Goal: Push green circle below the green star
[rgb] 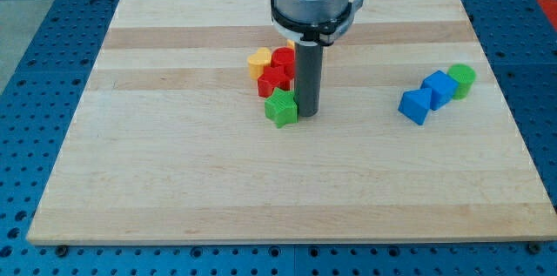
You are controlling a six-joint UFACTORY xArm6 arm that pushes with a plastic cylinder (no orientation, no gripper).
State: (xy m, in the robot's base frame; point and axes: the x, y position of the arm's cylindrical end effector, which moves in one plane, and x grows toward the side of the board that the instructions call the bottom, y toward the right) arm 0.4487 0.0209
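Note:
The green star (pixel 281 108) lies near the middle of the wooden board (pixel 174 180). The green circle (pixel 462 78) sits far off at the view's right, touching the upper right end of a row of blue blocks. My tip (pixel 308 114) rests on the board right beside the green star, on its right side, far to the left of the green circle.
Two red blocks (pixel 277 73) and a yellow heart (pixel 258 62) cluster just above the green star, partly behind the rod. A blue cube (pixel 439 89) and a blue triangular block (pixel 415 105) line up diagonally beside the green circle.

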